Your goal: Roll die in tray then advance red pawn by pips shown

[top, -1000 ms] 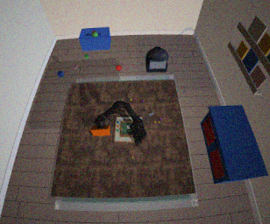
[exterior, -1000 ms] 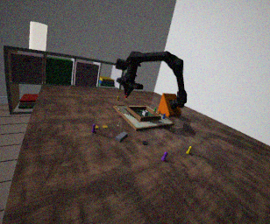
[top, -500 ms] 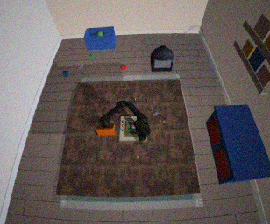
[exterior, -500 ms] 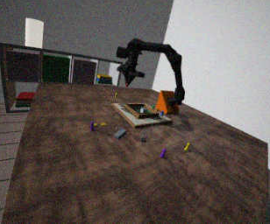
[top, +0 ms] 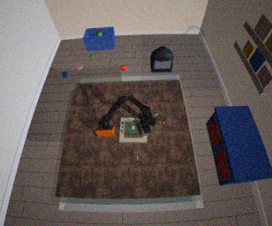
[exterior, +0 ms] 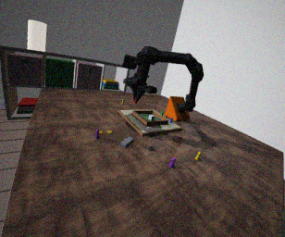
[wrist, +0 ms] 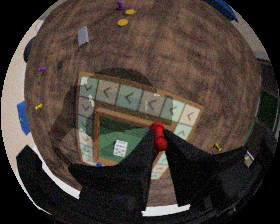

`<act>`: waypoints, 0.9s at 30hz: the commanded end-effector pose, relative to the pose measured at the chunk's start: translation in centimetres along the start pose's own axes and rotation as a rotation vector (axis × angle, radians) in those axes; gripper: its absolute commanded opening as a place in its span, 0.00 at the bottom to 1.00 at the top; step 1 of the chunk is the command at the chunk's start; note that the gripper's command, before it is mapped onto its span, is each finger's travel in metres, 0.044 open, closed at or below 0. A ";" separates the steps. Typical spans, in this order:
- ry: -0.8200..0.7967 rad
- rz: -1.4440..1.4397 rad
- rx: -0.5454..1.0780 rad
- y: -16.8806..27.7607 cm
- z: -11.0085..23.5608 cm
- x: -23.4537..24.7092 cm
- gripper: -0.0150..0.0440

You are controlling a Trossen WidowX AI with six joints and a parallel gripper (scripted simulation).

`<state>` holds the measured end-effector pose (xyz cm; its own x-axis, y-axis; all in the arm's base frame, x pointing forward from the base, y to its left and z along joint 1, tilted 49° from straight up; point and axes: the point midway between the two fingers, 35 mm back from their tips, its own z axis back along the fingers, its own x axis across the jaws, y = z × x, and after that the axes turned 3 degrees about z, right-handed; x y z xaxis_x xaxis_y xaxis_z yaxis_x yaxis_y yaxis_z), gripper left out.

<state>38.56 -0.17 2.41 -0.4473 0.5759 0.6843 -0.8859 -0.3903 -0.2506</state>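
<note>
My gripper (top: 149, 130) (exterior: 135, 101) (wrist: 157, 133) is shut on the red pawn (wrist: 159, 143), which hangs between the fingertips above the board. The board (exterior: 171, 129) (wrist: 129, 97) has a ring of pale and grey-green squares with arrows around a wooden-walled tray with a green floor (wrist: 107, 136). The white die (top: 133, 128) (exterior: 151, 117) (wrist: 120, 148) lies in the tray; several pips show, too blurred to count surely. The fingers hide part of the board's near side in the wrist view.
A blue pawn (exterior: 171, 120) (wrist: 99, 165) is beside the tray. An orange block (top: 105, 131) (exterior: 176, 108) stands by the arm's base. Purple pawns (exterior: 97, 133) (exterior: 172, 162), a yellow pawn (exterior: 197, 155), yellow discs (wrist: 123, 22) and a grey block (exterior: 127, 142) (wrist: 83, 36) lie around the board.
</note>
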 end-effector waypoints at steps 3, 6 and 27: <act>-0.017 -0.003 -0.005 -2.3 -1.9 4.1 0.25; -0.026 -0.001 -0.006 -3.2 -2.9 6.2 0.25; -0.038 0.001 -0.007 -3.9 -7.1 8.2 0.25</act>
<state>37.56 10.99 4.29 -0.4504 0.5482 0.7047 -0.8824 -0.3937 -0.2577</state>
